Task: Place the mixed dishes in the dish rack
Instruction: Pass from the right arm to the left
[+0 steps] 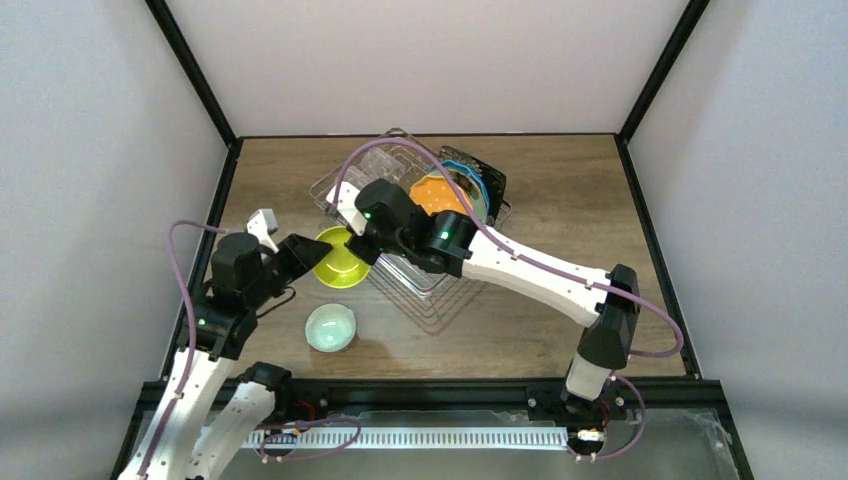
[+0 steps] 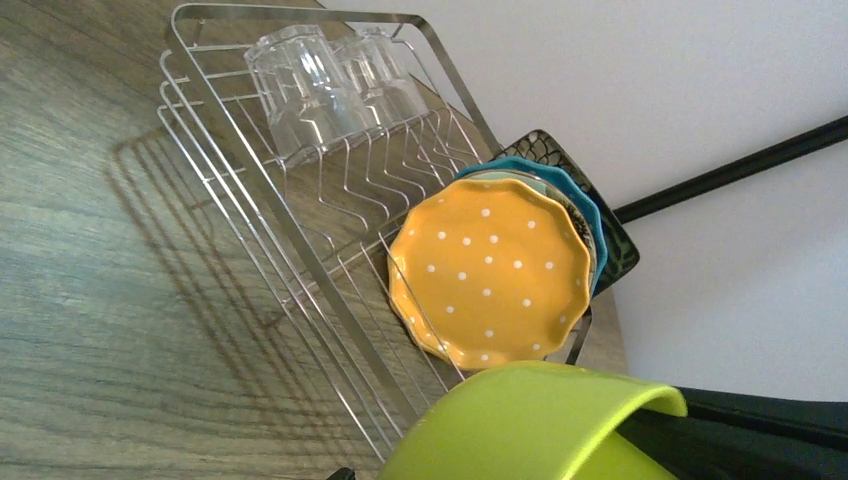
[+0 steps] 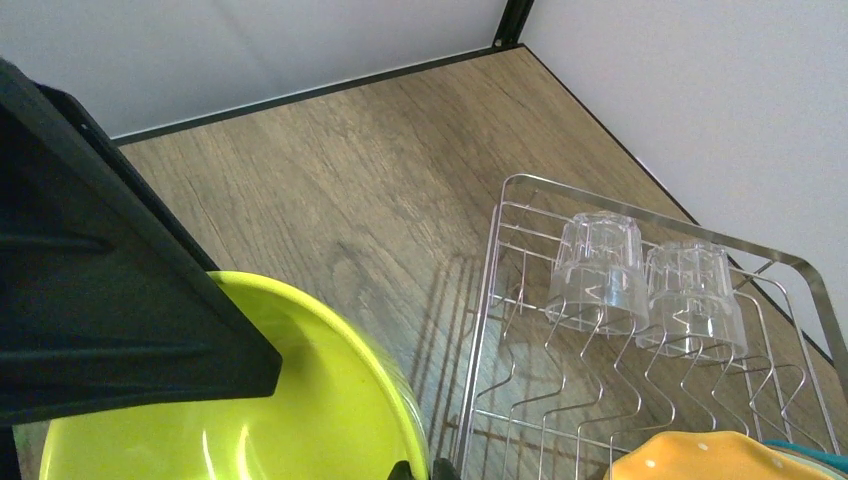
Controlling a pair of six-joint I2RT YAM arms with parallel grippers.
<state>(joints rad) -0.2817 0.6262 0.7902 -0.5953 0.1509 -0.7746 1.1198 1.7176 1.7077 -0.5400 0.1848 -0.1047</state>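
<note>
Bowl: small yellow-green bowl (image 1: 340, 262) just beside the dish rack (image 1: 425, 292), at its left rim.
Right gripper (image 1: 353, 233): clenched on the bowl's rim.
Left gripper (image 1: 306, 256): at the bowl's opposite side; grip cannot be told.
In rack: orange dotted plate (image 1: 437, 192) upright.
On the table: mint bowl (image 1: 330, 327), apart.

The left arm (image 1: 185, 392) and right arm (image 1: 540, 275) have white link shells, black joint housings with green indicator lights, and looping purple cables.

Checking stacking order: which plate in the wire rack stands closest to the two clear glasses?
The orange white-dotted plate: it stands foremost, its whole face showing, while the teal plate and the black square plate show only edges behind it.
</note>
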